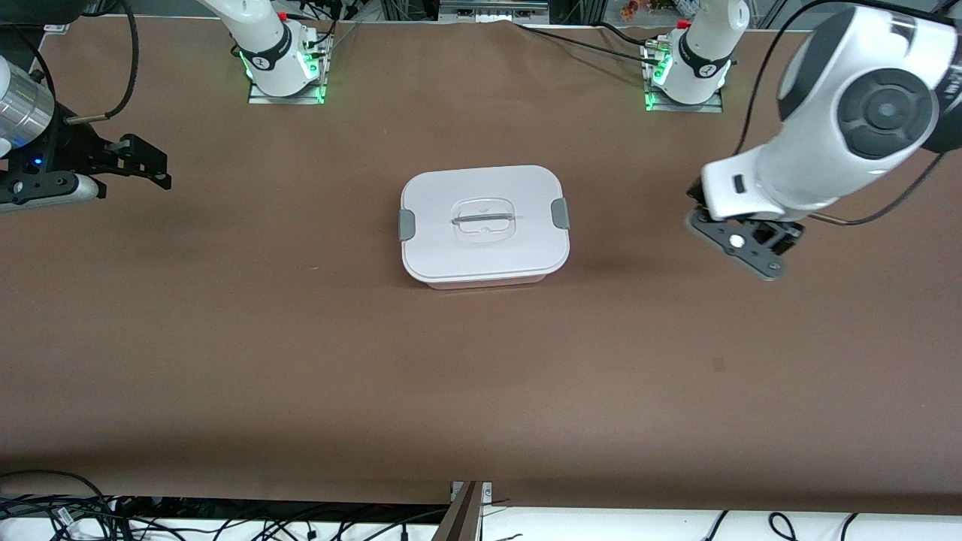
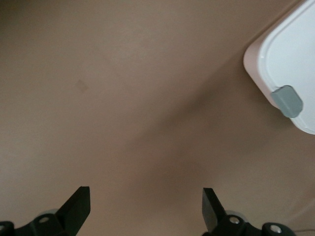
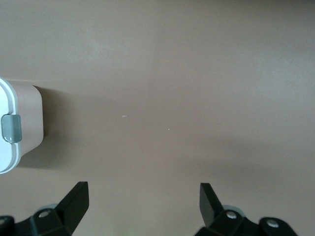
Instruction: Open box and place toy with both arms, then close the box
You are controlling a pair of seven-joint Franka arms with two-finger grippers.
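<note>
The box stands in the middle of the table with its flat white lid on and a grey clip at each end. A corner of it and one clip show in the left wrist view, and an end with the other clip shows in the right wrist view. My left gripper is open and empty over bare table, toward the left arm's end and apart from the box. My right gripper is open and empty over the right arm's end. The toy is out of view.
Brown table surface surrounds the box. The arm bases stand along the table's edge farthest from the front camera. Cables lie off the nearest edge.
</note>
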